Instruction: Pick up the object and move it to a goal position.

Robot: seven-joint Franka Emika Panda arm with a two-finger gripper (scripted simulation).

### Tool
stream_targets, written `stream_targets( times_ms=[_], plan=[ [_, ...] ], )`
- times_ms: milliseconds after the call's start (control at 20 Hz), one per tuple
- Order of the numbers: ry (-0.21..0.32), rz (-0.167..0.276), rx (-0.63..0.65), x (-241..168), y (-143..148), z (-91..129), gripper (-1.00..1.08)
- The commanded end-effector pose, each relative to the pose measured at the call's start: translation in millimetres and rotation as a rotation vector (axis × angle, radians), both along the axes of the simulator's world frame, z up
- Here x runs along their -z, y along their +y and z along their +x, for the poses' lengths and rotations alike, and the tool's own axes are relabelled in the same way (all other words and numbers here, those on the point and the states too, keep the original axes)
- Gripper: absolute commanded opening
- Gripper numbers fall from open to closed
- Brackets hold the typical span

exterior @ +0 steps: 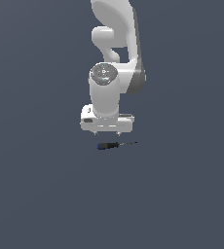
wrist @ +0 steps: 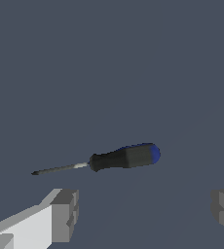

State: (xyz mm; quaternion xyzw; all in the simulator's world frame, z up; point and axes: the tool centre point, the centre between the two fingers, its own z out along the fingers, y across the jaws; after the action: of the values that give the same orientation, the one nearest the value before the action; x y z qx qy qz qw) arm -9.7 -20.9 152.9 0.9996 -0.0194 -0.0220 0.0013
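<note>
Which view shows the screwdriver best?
The wrist view: the screwdriver is large there, with black handle, blue end and thin shaft clear. In the exterior view it is only a tiny dark sliver below the gripper.

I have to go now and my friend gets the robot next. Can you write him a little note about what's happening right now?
Tool: open, holding nothing, hanging close above the floor.
Screwdriver: lying flat on the floor, not between the fingers; in the exterior view, blue end toward that view's left, shaft toward its right.
Done: the arm is near the screwdriver.
Left: line up, lower, grab the handle, lift, carry to the goal. No goal marker shows.
</note>
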Motion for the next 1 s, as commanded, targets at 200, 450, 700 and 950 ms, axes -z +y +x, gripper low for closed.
stream_targets(
  times_ms=[200,450,700,950],
  plan=[
    [0.006,0.001,-0.012,-0.6,1.7,-0.6,1.0],
    [0.022,0.002,-0.04,-2.0,6.0,-2.3,1.0],
    [0.022,0.002,-0.042,-2.1,5.9,-2.2,1.0],
    [0.022,0.002,-0.034,-1.5,6.4,-2.3,1.0]
  ],
)
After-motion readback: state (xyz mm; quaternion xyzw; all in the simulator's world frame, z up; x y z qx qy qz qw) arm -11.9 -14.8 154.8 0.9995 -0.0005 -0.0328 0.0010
